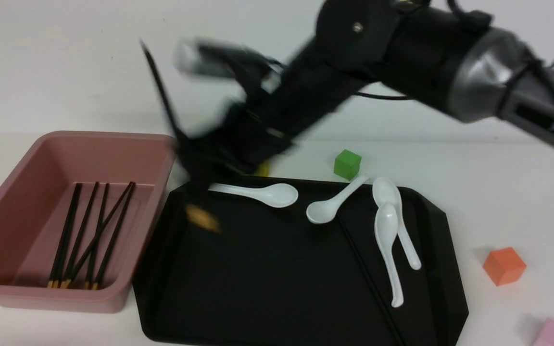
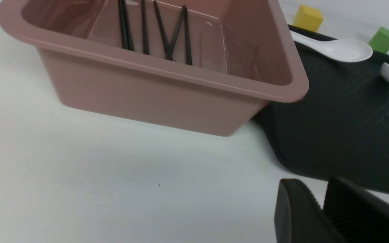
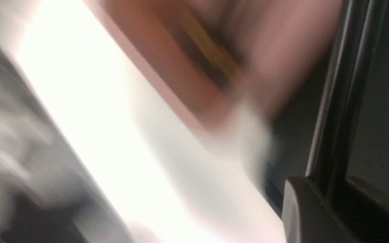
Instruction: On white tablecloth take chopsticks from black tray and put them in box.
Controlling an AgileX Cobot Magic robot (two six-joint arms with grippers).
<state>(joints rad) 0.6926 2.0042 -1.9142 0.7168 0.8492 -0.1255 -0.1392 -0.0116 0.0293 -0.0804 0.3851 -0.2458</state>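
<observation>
Black right arm reaching leftward, right tool pinching chopsticks, left tool partly open

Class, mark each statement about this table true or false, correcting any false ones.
1. The pink box holds black chopsticks. True.
2. Four white spoons lie on the black tray. True.
3. The green cube sits on the tray. False: it stands on the white tablecloth beyond the tray.
4. The right end effector is empty. False: it grips a chopstick.
</observation>
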